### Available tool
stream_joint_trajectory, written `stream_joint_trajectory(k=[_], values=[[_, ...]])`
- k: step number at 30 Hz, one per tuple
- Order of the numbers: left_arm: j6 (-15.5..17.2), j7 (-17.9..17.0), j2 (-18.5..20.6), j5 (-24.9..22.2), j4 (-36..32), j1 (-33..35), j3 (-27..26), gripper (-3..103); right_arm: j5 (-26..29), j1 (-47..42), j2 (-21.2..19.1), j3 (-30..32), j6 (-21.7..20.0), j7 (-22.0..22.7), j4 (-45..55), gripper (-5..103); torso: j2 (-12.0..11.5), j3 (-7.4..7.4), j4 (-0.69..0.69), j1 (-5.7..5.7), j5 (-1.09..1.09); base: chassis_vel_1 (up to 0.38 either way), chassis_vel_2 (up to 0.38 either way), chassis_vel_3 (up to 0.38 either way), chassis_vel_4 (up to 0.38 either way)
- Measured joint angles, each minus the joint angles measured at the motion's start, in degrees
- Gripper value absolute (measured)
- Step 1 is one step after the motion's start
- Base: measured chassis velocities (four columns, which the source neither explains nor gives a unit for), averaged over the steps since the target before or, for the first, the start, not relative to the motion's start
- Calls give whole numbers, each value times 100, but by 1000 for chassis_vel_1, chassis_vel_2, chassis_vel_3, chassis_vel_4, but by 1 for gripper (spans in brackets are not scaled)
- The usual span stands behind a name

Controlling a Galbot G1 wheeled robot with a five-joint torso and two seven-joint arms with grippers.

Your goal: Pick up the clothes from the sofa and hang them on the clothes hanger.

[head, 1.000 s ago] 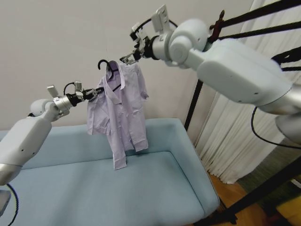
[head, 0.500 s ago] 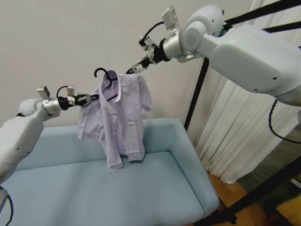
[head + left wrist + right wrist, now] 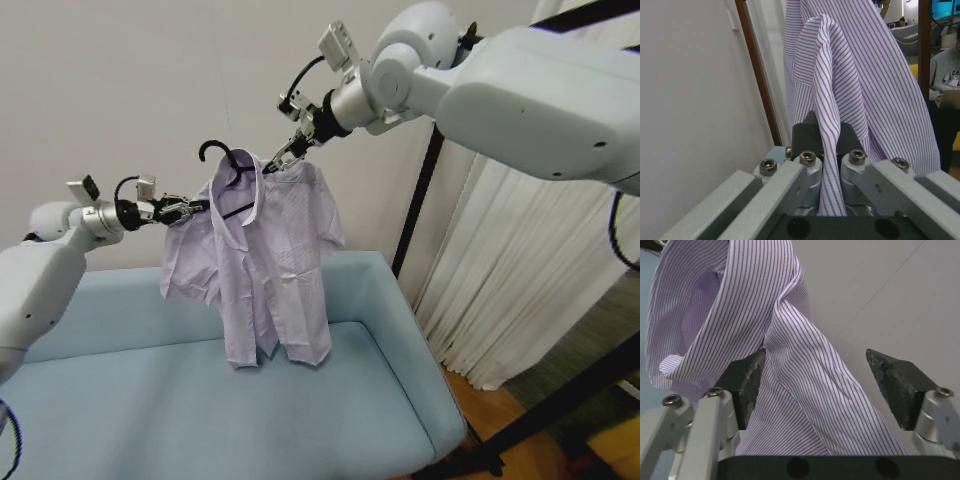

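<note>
Our left arm is holding one garment up above the sofa: we are carrying a purple-and-white striped shirt (image 3: 270,260) in the air, draped on a black hanger (image 3: 214,146) whose hook is pointing up in front of the pale wall. Our left gripper (image 3: 196,207) is reaching across from the robot's left and pinching the shirt at its near shoulder. In the left wrist view its fingers are pressing together on a narrow fold of the striped cloth, with the rest of the shirt billowing beyond them. Our right gripper (image 3: 280,158) is sitting at the top of the other shoulder, just beside the collar and the hanger's neck. In the right wrist view its two dark pads (image 3: 747,385) are standing wide apart. The cloth is running between them, touching one pad and hanging apart from the other, so we are not clamping anything on that side.

The shirt is hanging open at the front, with its hem dangling over the light-blue sofa (image 3: 150,420), in front of the backrest. To the robot's right, the dark pole of the clothes rack (image 3: 413,215) is rising beside the sofa's end, with a white curtain (image 3: 510,290) behind it. The shirt and hanger are hanging well apart from that rack.
</note>
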Motion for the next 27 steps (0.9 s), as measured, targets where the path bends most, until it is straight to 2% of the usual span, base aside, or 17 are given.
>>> stream_joint_trajectory(k=[2,8,15,19,27], values=[[0,25,4,0,-30,1,-3,2,46,16,0,-28,1,-1,12,65,0,0,0,0,0,0,0,0,0],[0,95,11,12,-94,3,-15,2,243,135,48,-150,4,11,13,63,-1,0,1,0,-1,0,0,0,0],[-18,146,-24,92,-135,-18,-15,2,346,155,62,-297,6,19,146,57,-1,1,0,0,0,0,0,0,0],[-20,146,-37,113,-153,-25,-2,2,365,112,72,-296,8,38,161,50,-1,1,0,0,0,0,0,0,0],[-35,152,-93,162,-196,-58,19,2,456,44,145,-257,11,83,122,47,-1,1,0,1,0,0,0,0,0]])
